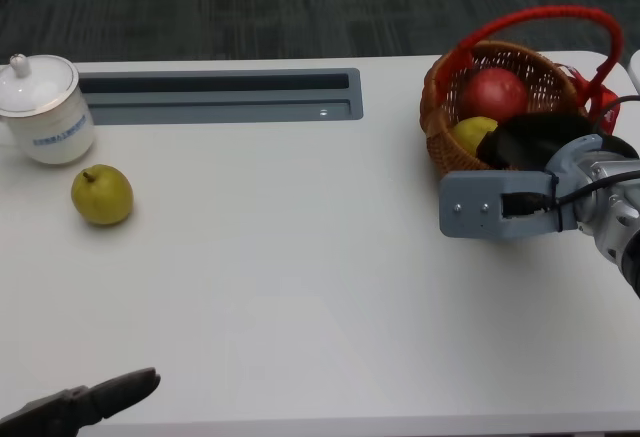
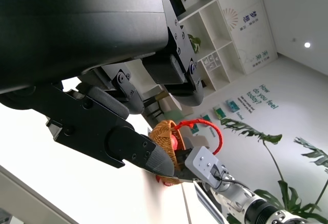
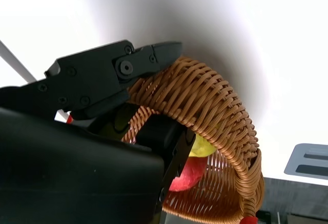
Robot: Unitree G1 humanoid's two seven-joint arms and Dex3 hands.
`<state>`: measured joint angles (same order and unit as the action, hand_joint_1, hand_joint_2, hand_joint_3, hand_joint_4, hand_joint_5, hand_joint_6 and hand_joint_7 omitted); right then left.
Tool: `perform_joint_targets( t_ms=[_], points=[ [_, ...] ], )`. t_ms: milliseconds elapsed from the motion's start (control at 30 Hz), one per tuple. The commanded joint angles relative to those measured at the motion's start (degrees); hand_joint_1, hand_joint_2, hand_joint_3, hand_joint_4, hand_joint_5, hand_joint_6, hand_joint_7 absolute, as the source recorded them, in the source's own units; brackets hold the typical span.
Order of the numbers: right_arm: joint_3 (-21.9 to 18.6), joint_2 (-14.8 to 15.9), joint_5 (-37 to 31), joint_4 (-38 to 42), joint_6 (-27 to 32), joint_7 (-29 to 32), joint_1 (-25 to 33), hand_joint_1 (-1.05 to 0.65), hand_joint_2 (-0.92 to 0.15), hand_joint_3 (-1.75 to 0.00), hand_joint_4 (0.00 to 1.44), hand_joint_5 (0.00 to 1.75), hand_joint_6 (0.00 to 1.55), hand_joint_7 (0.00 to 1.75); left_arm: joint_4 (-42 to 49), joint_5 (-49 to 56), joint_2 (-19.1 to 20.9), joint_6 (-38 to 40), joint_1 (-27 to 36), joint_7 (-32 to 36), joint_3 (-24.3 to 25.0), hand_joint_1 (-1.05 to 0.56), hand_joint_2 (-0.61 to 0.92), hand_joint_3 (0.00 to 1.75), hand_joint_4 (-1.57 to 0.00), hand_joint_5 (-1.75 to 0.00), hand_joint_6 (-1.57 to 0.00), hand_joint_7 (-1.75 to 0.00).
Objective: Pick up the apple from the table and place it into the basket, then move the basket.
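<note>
Left robot hand (image 1: 85,402) idles unclenched; right robot hand (image 1: 530,147) straddles basket (image 1: 470,152) rim, apple (image 1: 492,92) inside, ready for moving.

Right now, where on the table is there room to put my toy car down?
The widest bare patch is the table middle, between the pear and the basket, below the grey slot. The front edge near the left hand is mostly free too. It is crowded at the right, where the right hand straddles the basket rim, and around the mug.
</note>
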<state>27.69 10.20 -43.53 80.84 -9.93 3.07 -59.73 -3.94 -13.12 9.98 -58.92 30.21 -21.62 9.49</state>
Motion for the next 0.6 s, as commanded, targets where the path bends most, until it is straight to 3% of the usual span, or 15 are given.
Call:
perform_joint_targets(
  t_ms=[33, 233, 367, 500, 600],
  points=[
    [-1.22, -0.33, 1.31, -0.28, 0.54, -2.01, 0.24, -0.66, -0.83, -0.01, 0.68, 0.0, 0.59, 0.0, -0.5, 0.03, 0.16, 0.29, 0.91, 0.95, 0.04, -0.43, 0.76, 0.0, -0.92, -0.01, -0.82, -0.01],
    [-1.6, -0.74, 1.37, -0.4, 0.11, -3.38, -0.21, -0.91, -0.84, -0.01, 0.41, 0.0, 0.38, 0.0, 1.11, 0.72, -0.38, 0.76, -0.56, 1.2, -0.45, -0.44, 0.76, 0.0, -0.92, -0.01, -0.82, -0.01],
    [-4.74, 0.08, 4.47, -0.74, -1.37, -5.47, -1.26, -1.01, -0.88, -0.01, 0.27, 0.0, 0.28, 0.0, 1.65, 1.73, -0.82, 1.38, -2.15, 1.53, -0.85, -0.45, 0.76, 0.0, -0.92, -0.01, -0.83, -0.01],
    [-7.88, 1.29, 7.53, -1.16, -3.29, -7.83, -2.26, -1.01, -0.89, -0.01, 0.21, 0.0, 0.24, 0.0, 1.99, 2.51, -0.76, 2.14, -3.51, 1.57, -1.21, -0.46, 0.76, 0.0, -0.92, 0.0, -0.84, -0.01],
    [-10.14, 2.23, 9.92, -1.61, -5.5, -9.41, -2.59, -0.97, -0.86, 0.0, 0.25, 0.02, 0.26, 0.01, 2.83, 2.25, -0.34, 2.51, -5.21, 1.39, -1.65, -0.45, 0.75, 0.0, -0.93, -0.01, -0.86, -0.01]
  ],
)
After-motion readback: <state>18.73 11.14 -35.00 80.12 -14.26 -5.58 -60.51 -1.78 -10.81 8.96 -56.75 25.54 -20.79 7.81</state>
